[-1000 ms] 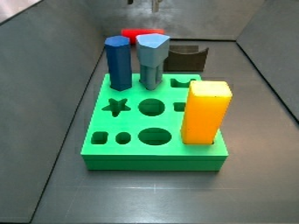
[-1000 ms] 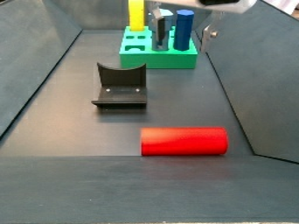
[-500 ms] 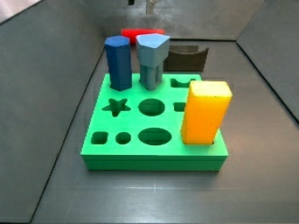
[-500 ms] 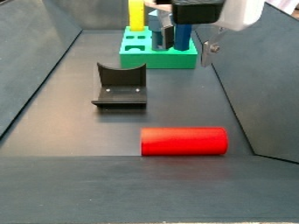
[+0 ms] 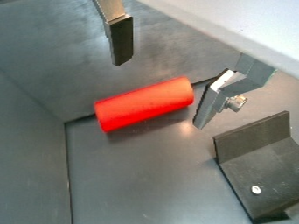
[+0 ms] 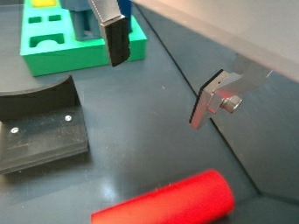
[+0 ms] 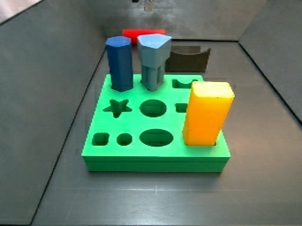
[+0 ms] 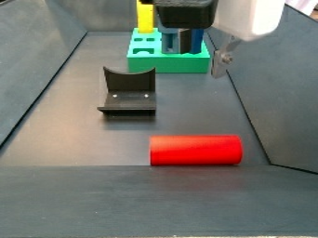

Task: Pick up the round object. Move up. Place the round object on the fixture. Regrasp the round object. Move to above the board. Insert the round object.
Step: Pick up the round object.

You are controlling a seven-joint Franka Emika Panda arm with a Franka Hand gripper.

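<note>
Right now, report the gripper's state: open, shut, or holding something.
Gripper: open, holding nothing, above the floor. In both wrist views its fingers stand wide apart with the round object lying on the floor beneath them, untouched.

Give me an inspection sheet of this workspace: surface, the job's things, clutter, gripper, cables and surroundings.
Surface: dark grey floor, bare around the pieces.
Round object: red cylinder lying on its side on the floor, not held.
Fixture: dark bracket standing on the floor between the cylinder and the board, nothing on it.
Board: green block with several holes free.
Clutter: blue hexagonal peg, grey-blue faceted peg and orange-yellow block standing in the board.
Gripper: gripper above the red cylinder, jaws open, nothing between them.
Cables: nothing seen.
Surroundings: grey sloping walls.
</note>
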